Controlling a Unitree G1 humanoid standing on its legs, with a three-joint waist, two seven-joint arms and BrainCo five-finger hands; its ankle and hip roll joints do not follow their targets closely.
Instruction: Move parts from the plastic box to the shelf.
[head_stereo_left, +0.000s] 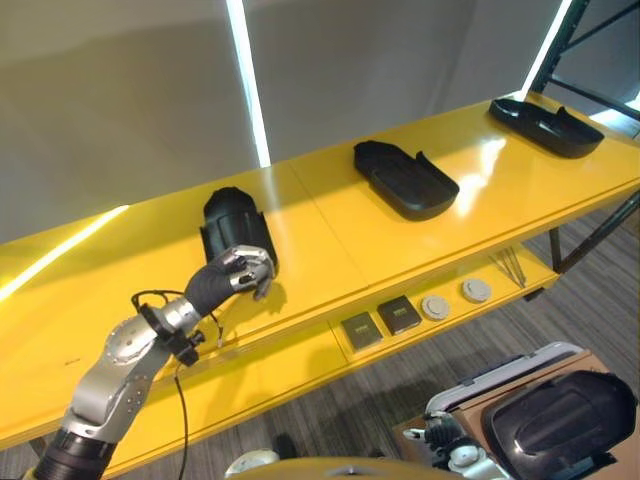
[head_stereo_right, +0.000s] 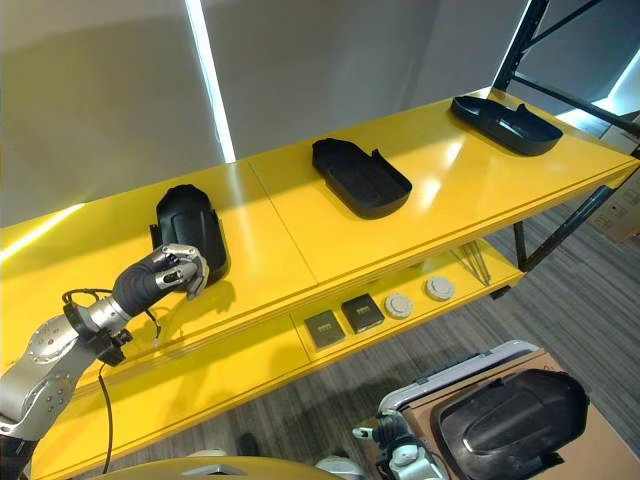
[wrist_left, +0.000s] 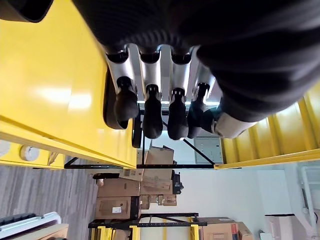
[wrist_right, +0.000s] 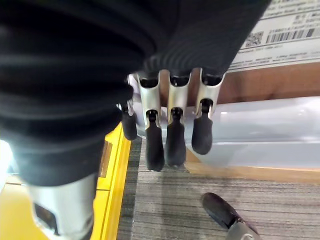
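Note:
A black moulded part (head_stereo_left: 232, 222) lies on the yellow shelf's top board (head_stereo_left: 330, 230) at the left. My left hand (head_stereo_left: 243, 270) is moving above its near end, fingers loosely bent and holding nothing; the left wrist view has its fingertips (wrist_left: 152, 117) hanging free over the board's edge. Two more black parts (head_stereo_left: 405, 180) (head_stereo_left: 545, 125) lie further right on the shelf. At lower right, the clear plastic box (head_stereo_left: 520, 368) holds another black part (head_stereo_left: 560, 420). My right hand (wrist_right: 170, 140) hangs beside the box wall (wrist_right: 260, 130), fingers relaxed and empty.
The lower yellow shelf board carries two dark square pieces (head_stereo_left: 380, 322), two round grey discs (head_stereo_left: 455, 298) and some thin rods (head_stereo_left: 510, 265). The plastic box sits on a cardboard box (wrist_right: 300, 85). A dark rack upright (head_stereo_left: 575, 30) stands at the far right. Grey carpet lies below.

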